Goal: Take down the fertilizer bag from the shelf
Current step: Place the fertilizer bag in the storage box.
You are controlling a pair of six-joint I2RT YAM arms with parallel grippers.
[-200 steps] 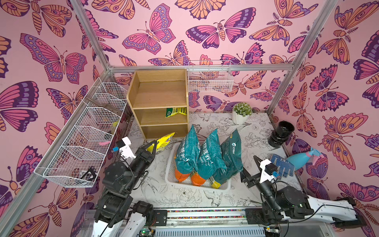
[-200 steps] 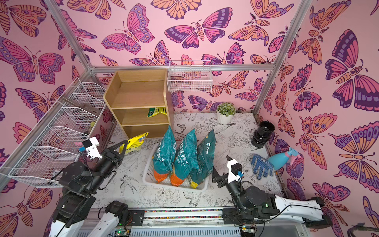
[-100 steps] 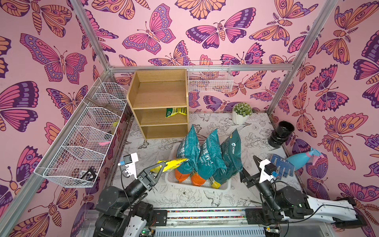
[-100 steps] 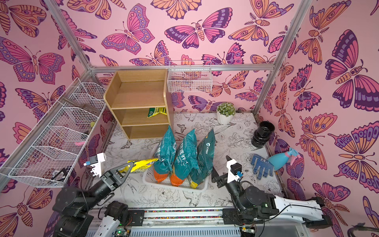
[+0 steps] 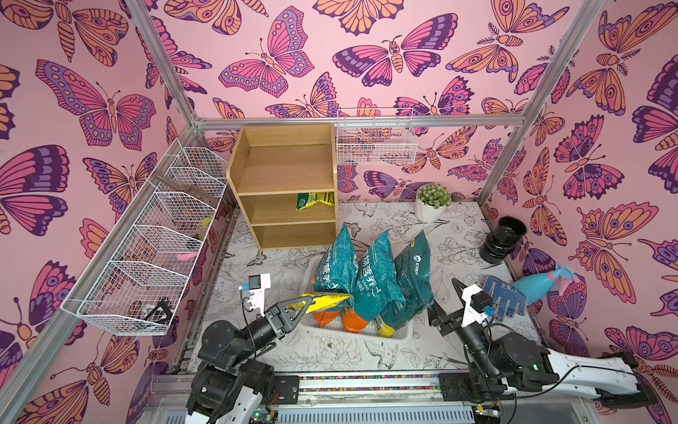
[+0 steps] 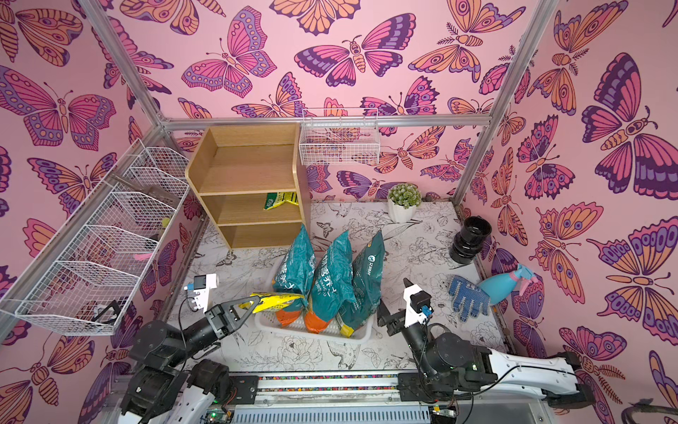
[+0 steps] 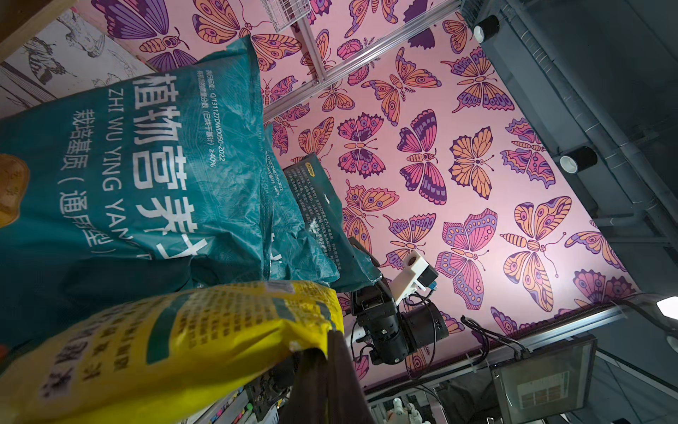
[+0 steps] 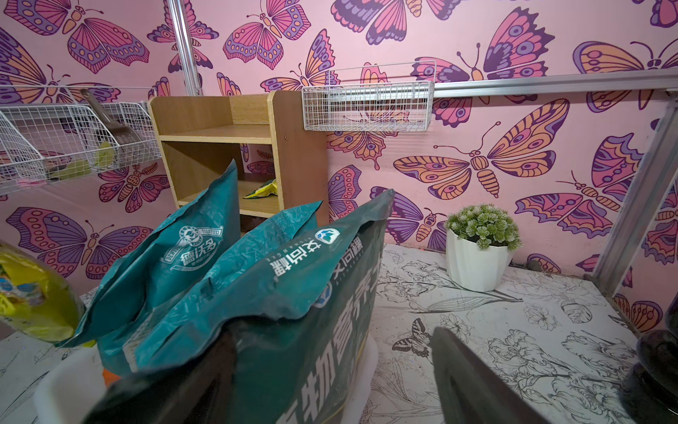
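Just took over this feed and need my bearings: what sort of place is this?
Probably a staged gardening-supply corner in a robot test booth: pink butterfly-print wall panels on bare aluminium frame posts, tall teal plastic soil bags standing in a white plastic tray, and a light-blue plastic spray bottle.

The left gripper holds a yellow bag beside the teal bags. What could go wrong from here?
The left gripper pinches the yellow bag only at one end, so the bag may sag and slip out. The bag's free end is right by the nearest teal bag; a push forward could tip that one over in the white tray.
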